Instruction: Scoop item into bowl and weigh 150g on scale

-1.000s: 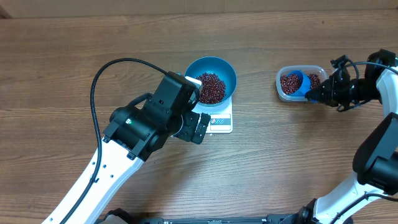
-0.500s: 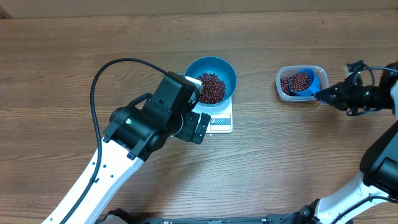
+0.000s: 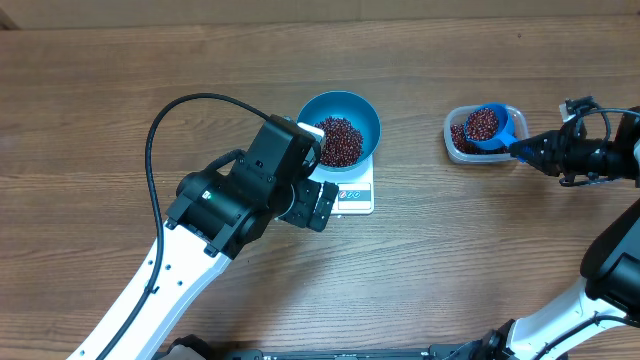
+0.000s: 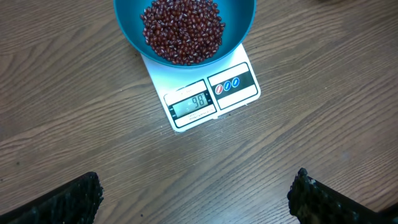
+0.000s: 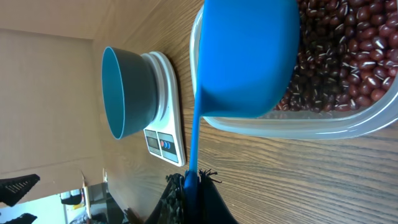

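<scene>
The blue bowl (image 3: 340, 112) stands on the white scale (image 3: 355, 195) and holds a heap of red-brown beans (image 3: 340, 140). In the left wrist view the bowl (image 4: 239, 25) and beans (image 4: 183, 28) sit at the top, and the scale display (image 4: 193, 104) reads 98. My left gripper (image 4: 196, 199) hangs open over bare wood in front of the scale. My right gripper (image 3: 540, 150) is shut on the handle of a blue scoop (image 3: 487, 125) heaped with beans, held over the clear tub (image 3: 455, 145). The scoop (image 5: 249, 56) hides part of the tub's beans (image 5: 354, 50).
The left arm's black body (image 3: 235, 195) and its looping cable (image 3: 160, 120) fill the table's front left, close to the scale. The tub (image 5: 323, 121) sits to the right of the scale (image 5: 168, 81), with bare wood between them.
The right gripper has drawn back to the right and levelled the scoop, lifting it out of the tub's beans with a full load. The left arm has not moved.
</scene>
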Controlling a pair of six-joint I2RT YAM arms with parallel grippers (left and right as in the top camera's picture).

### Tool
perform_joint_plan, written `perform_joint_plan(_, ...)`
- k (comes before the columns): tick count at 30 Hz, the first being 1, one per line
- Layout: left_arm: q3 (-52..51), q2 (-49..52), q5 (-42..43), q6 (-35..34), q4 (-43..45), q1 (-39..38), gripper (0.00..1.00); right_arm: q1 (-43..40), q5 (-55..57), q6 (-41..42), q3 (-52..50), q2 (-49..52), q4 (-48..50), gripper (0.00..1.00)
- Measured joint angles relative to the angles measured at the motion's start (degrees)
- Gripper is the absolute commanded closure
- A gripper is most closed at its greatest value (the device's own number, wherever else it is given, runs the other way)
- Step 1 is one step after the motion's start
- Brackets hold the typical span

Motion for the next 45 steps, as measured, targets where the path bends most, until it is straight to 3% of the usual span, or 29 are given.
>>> perform_joint_plan(31,0.00,0.02,0.00,0.02,0.00,0.00,0.00,-3.48,-20.39,-0.42,0.00,0.00,-2.64,0.96)
perform_joint_plan(34,0.00,0.00,-0.02,0.02,0.00,0.00,0.00,-1.44,-21.35,-0.57,0.00,0.00,-2.67,0.96)
perform_joint_plan(45,0.00,0.00,0.00,0.02,0.00,0.00,0.00,18.80,-21.99,-2.75,1.95,0.00,0.63,0.96)
